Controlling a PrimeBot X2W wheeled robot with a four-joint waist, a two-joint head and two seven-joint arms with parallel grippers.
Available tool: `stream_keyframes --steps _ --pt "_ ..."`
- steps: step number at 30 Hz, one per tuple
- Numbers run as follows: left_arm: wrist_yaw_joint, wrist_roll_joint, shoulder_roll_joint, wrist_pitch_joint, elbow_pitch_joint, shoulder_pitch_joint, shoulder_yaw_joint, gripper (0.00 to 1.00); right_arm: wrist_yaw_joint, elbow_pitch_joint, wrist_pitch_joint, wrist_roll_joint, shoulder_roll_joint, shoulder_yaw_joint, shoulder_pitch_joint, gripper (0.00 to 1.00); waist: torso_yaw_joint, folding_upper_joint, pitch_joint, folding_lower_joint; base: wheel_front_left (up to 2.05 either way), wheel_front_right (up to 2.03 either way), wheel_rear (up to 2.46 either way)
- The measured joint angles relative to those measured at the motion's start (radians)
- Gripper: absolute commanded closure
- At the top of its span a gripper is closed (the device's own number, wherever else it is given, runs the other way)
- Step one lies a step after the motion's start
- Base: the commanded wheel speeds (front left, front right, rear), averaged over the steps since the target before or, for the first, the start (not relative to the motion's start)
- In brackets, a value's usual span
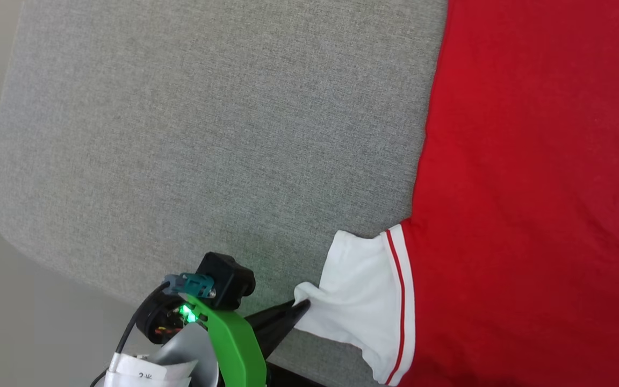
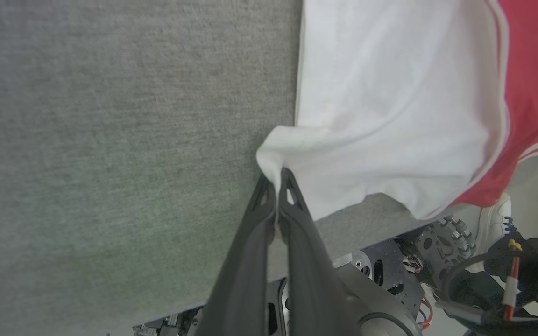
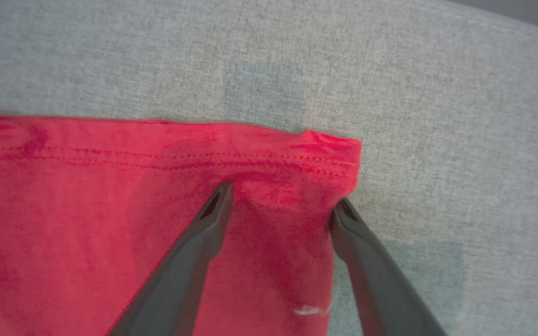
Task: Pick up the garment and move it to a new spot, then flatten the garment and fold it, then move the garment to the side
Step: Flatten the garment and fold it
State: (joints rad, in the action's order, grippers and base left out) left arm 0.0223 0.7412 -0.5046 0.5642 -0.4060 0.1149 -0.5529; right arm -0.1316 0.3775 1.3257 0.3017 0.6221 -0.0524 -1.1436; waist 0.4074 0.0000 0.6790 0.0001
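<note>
In the head view, the garment [image 1: 530, 188] is spread on the right of the grey padded surface [image 1: 207, 134], its white sleeve [image 1: 363, 301] pinched by the left gripper [image 1: 300, 307]. In the left wrist view, the cuff corner is clamped near the surface's edge. In the right wrist view, the right gripper [image 3: 282, 198] is spread wide, straddling the red hem corner and gripping nothing.

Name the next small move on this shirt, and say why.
Probably close the right gripper on the red hem: its open jaws straddle the cloth's edge there, while the left gripper pinches the white sleeve, so the shirt could then be pulled flat.
</note>
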Motion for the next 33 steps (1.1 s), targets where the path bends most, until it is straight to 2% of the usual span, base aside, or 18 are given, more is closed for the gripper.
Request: stream_keyframes --steps 1,2,3,4,11,21,25,28,33 --pt "0.000 -0.003 0.000 0.000 0.001 0.002 0.000 1.00 0.000 0.001 0.000 0.001 -0.001 0.002 0.002 0.00 -0.001 0.0000 0.000 0.0000 0.00 0.00 0.00" --pt "0.000 -0.003 0.000 0.000 0.002 0.004 -0.001 1.00 0.000 0.001 0.000 0.003 -0.002 0.003 0.006 0.09 -0.001 0.0000 0.000 0.0000 0.00 0.00 0.00" --pt "0.000 -0.003 0.000 0.000 0.003 0.007 0.000 1.00 0.000 0.000 0.001 0.004 -0.002 0.004 0.010 0.59 -0.003 0.0000 -0.001 0.0000 0.00 0.00 0.00" --pt "0.000 -0.003 0.000 0.000 0.003 0.009 0.000 1.00 0.000 -0.002 0.002 0.005 -0.002 0.004 0.014 1.00 -0.003 0.0000 -0.002 0.0000 0.00 0.00 0.00" --pt "-0.003 -0.003 0.000 0.001 0.009 0.010 0.001 1.00 0.000 -0.015 0.006 0.014 -0.012 -0.002 0.053 1.00 -0.011 0.0000 -0.020 0.0000 0.00 0.00 0.00" --pt "-0.021 -0.013 -0.005 0.001 0.013 0.011 0.008 1.00 0.000 -0.012 -0.079 0.021 -0.017 -0.042 0.193 1.00 -0.036 0.0000 -0.093 0.0000 0.00 0.00 0.00" --pt "-0.028 -0.011 -0.012 0.009 0.015 0.010 0.012 1.00 0.000 -0.005 -0.108 0.029 -0.026 -0.073 0.275 1.00 -0.052 0.0000 -0.139 -0.0001 0.00 0.00 0.00" --pt "-0.044 0.011 -0.017 0.017 0.022 0.004 0.019 1.00 0.000 -0.006 -0.174 0.057 -0.062 -0.114 0.448 1.00 -0.087 0.0000 -0.233 -0.0002 0.00 0.00 0.00" --pt "-0.062 0.035 -0.024 0.017 0.043 -0.027 0.028 1.00 0.000 -0.022 -0.216 0.081 -0.093 -0.139 0.578 1.00 -0.119 0.0000 -0.303 -0.0002 0.00 0.00 0.00"
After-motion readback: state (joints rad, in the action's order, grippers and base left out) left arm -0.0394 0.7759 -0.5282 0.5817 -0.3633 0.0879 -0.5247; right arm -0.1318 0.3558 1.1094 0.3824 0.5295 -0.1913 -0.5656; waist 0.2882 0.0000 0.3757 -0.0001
